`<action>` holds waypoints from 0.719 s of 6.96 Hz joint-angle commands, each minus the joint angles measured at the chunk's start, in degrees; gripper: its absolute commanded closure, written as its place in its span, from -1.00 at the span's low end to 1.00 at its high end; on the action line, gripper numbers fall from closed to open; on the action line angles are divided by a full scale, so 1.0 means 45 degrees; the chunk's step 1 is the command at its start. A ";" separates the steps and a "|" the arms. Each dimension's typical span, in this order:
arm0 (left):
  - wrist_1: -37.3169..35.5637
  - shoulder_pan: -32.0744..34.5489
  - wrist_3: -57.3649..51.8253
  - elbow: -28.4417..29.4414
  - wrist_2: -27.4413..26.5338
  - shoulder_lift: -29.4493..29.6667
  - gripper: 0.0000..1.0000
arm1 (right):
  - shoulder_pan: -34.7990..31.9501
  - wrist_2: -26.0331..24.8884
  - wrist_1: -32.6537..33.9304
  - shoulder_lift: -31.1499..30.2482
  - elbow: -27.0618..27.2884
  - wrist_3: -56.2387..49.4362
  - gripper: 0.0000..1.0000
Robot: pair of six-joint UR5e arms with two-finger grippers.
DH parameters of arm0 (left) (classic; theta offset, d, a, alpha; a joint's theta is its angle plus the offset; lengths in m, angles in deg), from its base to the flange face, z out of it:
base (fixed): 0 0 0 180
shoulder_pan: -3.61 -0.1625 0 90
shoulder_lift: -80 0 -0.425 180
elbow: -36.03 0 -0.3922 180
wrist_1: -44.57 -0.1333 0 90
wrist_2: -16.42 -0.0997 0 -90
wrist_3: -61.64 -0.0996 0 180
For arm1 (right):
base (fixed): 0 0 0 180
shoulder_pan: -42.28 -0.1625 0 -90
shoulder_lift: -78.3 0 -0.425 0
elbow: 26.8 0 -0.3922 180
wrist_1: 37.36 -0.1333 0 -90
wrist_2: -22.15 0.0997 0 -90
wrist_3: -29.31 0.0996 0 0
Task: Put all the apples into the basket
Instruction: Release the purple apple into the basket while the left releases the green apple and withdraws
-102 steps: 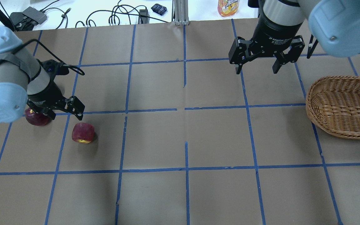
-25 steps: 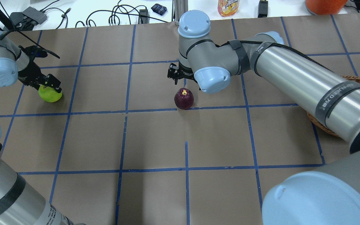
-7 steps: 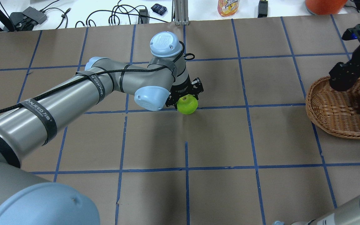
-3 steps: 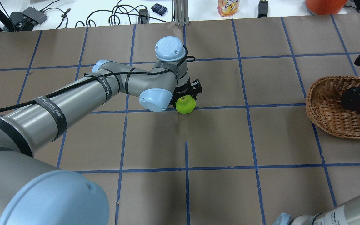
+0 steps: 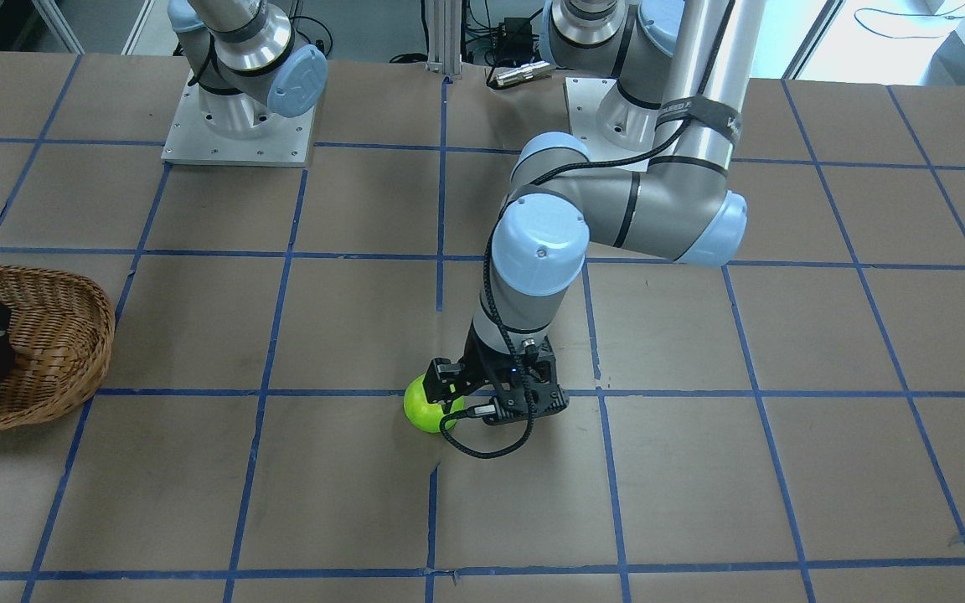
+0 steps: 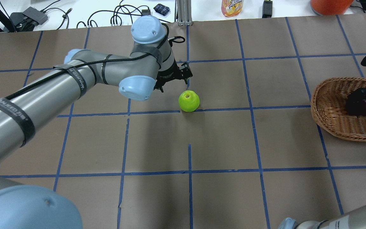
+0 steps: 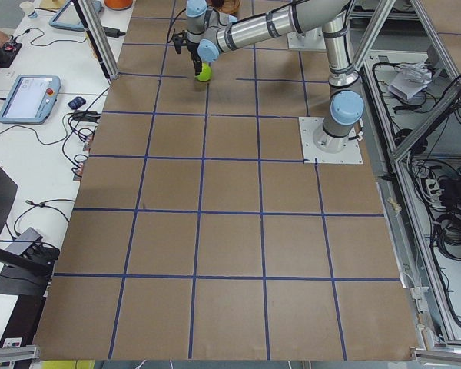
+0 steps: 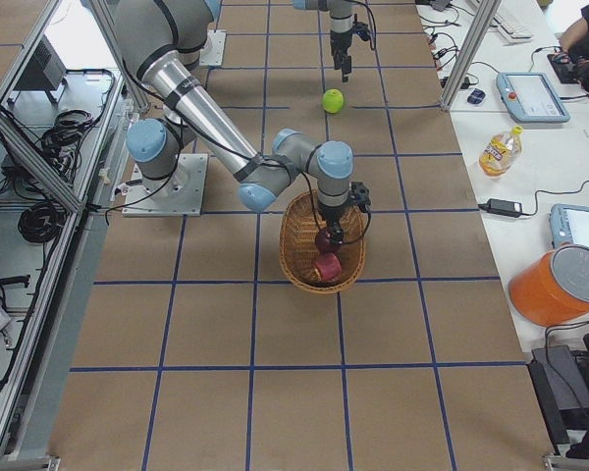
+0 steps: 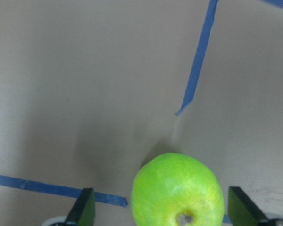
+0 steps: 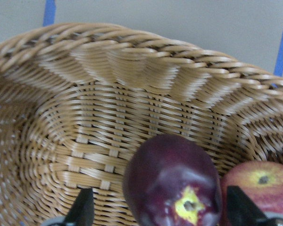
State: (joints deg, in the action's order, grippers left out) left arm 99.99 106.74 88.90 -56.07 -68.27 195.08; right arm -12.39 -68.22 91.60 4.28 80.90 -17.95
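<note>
The green apple (image 6: 189,101) sits on the table's middle, at a tape cross. My left gripper (image 6: 175,81) is open and hangs just above and behind it. In the left wrist view the apple (image 9: 177,188) lies between the spread fingers (image 9: 85,209) without touching them. My right gripper (image 6: 361,98) is just above the apples in the wicker basket (image 6: 329,95). It is open above the dark purple apple (image 10: 172,183). The red apple (image 10: 262,188) lies beside it in the basket (image 10: 132,70).
Brown paper with a blue tape grid covers the table. A juice bottle (image 6: 232,7), cables (image 6: 119,16) and an orange container (image 6: 329,4) lie beyond the far edge. The arm bases (image 5: 239,126) stand at the robot's side.
My left gripper has come off the green apple and moved up and back toward the robot's left. The apple stays on the table. My right gripper stays just above the apples in the basket.
</note>
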 commanded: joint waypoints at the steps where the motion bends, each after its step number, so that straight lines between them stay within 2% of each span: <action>1: 0.2516 -0.1677 -0.2953 0.0172 -0.0125 -0.1987 -1.00 | -0.2524 -0.0015 -0.0999 -0.0971 -0.0394 0.3389 -1.00; 2: 0.4115 -0.2807 -0.4653 0.0211 -0.0435 -0.3002 -1.00 | -0.4357 -0.0112 -0.1041 -0.0955 -0.0707 0.5460 -1.00; 4: 0.6366 -0.2956 -0.4982 0.0754 -0.1059 -0.5111 -1.00 | -0.7311 0.0063 -0.0925 -0.0354 -0.1155 1.0727 -1.00; 5: 0.7711 -0.3033 -0.5118 0.1242 -0.1295 -0.5644 -1.00 | -0.8620 0.0063 -0.0944 0.0366 -0.2048 1.2688 -1.00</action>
State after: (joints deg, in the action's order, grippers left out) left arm 127.63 93.62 66.91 -52.91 -72.54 173.79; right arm -43.51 -68.02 87.32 2.72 75.38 26.86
